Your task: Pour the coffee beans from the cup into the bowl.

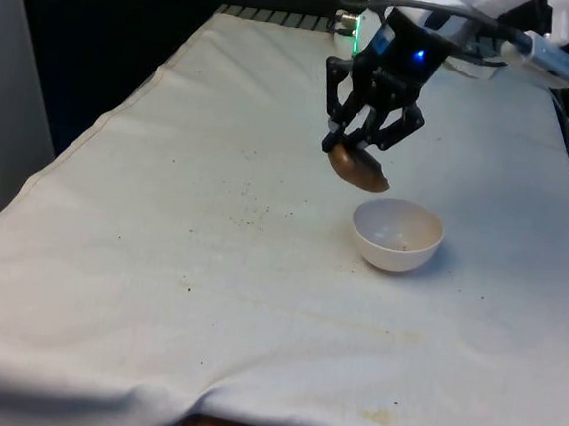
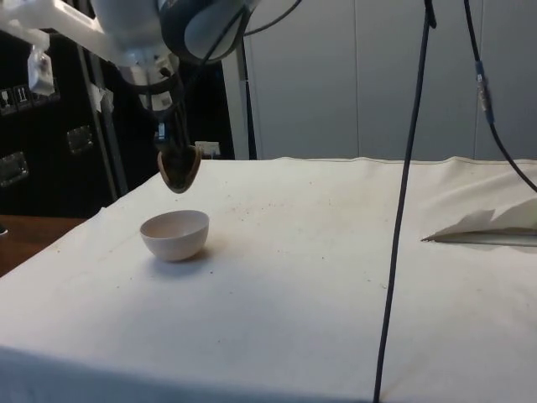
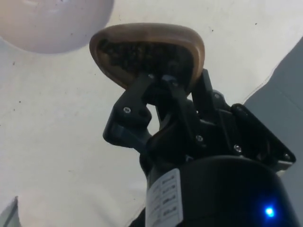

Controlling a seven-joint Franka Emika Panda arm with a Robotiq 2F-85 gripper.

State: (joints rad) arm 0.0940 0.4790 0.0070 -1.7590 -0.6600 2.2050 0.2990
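I see one bench (image 1: 161, 262) under a white cloth (image 2: 336, 277), speckled with dark crumbs I can't identify. A black cable (image 2: 403, 218) hangs in front of the side camera, and a pale folded sheet (image 2: 487, 227) lies at the far edge, cut off by the frame. One white bowl (image 1: 397, 235) sits on the cloth just below and beside the end effector (image 1: 365, 145); its inside looks nearly bare, with a few faint specks I can't make out. The end effector is closed around one brown cup (image 1: 358, 167), tilted and held above the bowl's rim. In the wrist view the cup (image 3: 147, 52) holds dark coffee beans (image 3: 137, 56), too many and too dim to count.
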